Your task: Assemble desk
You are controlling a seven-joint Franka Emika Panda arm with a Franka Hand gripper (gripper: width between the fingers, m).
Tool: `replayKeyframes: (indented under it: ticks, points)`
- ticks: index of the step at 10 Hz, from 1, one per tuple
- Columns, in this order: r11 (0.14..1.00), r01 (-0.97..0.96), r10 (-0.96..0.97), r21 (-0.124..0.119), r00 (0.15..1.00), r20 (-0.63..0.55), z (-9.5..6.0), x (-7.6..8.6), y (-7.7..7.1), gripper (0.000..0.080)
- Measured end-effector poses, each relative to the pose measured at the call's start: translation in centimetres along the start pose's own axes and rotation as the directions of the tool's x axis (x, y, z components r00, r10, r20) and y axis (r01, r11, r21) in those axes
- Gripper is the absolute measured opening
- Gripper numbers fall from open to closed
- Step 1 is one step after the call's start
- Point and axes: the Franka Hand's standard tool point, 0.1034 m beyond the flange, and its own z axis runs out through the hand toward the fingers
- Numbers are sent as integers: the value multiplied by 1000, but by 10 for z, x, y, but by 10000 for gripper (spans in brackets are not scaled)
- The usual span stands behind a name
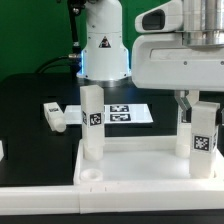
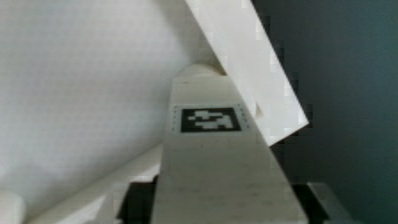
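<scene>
The desk panel, white with a raised rim, lies flat at the front. One white leg with a square tag stands upright at its far corner on the exterior view's left. A second tagged leg stands upright at the far corner on the exterior view's right. My gripper comes down over a third leg, at the near right corner, with a finger on each side of it. In the wrist view the leg fills the gap, both dark fingers lie against its sides, and the panel shows below. An empty round socket shows at a near corner.
Another white leg lies loose on the black table behind the panel, at the exterior view's left. The marker board lies flat behind the standing legs. The robot's base rises at the back. A white part is cut off by the frame's edge.
</scene>
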Motion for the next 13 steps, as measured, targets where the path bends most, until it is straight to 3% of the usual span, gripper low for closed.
replayKeyframes:
  ticks: [2,3,7,8,9,10,12,13]
  points:
    - [943,-333,333,15,942,34,0,3,3,284]
    - [848,-529,527,19,847,73,0,1,2,284]
    - [728,-686,682,4,725,95,0,-1,2,285]
    - [661,-750,747,-1,658,99,0,-1,1,285]
    - [521,-853,848,-14,516,119,1,-1,0,285]
    - [446,-895,889,-20,441,123,1,-1,-1,285]
    - [484,-875,869,-16,479,123,1,-2,-1,285]
    - [484,-875,869,-17,479,123,2,-2,-1,383]
